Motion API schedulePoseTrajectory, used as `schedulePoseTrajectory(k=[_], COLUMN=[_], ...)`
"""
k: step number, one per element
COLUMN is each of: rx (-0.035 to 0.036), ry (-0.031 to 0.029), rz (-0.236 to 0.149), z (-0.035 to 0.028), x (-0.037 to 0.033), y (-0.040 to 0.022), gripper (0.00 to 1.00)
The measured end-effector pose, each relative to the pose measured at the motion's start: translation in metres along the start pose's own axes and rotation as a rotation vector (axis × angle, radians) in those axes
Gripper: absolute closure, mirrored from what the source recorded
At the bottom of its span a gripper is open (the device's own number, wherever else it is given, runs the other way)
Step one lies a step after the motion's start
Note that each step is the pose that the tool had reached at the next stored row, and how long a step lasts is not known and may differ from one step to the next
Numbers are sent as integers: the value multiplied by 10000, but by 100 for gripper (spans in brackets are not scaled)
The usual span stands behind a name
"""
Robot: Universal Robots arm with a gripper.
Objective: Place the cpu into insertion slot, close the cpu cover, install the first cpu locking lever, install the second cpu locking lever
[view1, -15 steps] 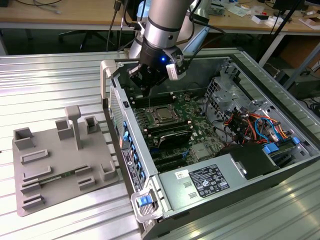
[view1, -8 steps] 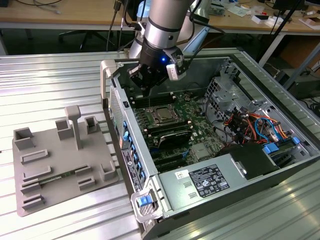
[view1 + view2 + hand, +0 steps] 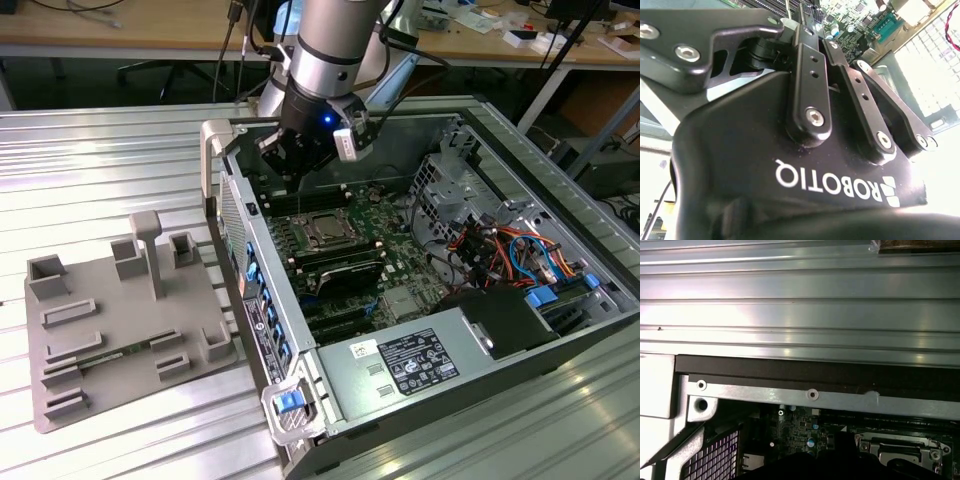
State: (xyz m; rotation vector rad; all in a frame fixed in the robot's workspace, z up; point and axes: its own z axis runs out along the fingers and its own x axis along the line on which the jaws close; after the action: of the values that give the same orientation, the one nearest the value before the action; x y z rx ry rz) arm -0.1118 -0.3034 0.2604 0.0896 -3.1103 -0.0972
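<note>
The cpu [image 3: 326,231] lies silvery in the insertion slot [image 3: 343,246] on the green board inside the open computer case. The cpu cover [image 3: 900,452] looks to lie flat around it. My gripper [image 3: 296,172] hangs just beyond the socket's corner on the exterior view's left, over the memory slots, and is shut. A thin metal locking lever [image 3: 302,198] rises from the socket's edge up to the tips. In the second wrist view the gripper [image 3: 790,17] narrows to a point with a thin rod [image 3: 788,6] past it. Whether the lever is clamped or only touched I cannot tell.
The case's side wall [image 3: 235,230] stands close to the gripper on the exterior view's left. A grey fixture plate [image 3: 120,330] lies on the ribbed metal table. Inside the case are long black memory slots [image 3: 345,270], a power supply [image 3: 420,360] and coloured cables [image 3: 500,250].
</note>
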Motion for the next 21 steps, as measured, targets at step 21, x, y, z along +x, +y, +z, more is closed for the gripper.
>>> schedulePoseTrajectory(k=[21], rx=[-121], ry=[-6], rz=[-16], z=[18], x=[-40], y=[-3], gripper=[89])
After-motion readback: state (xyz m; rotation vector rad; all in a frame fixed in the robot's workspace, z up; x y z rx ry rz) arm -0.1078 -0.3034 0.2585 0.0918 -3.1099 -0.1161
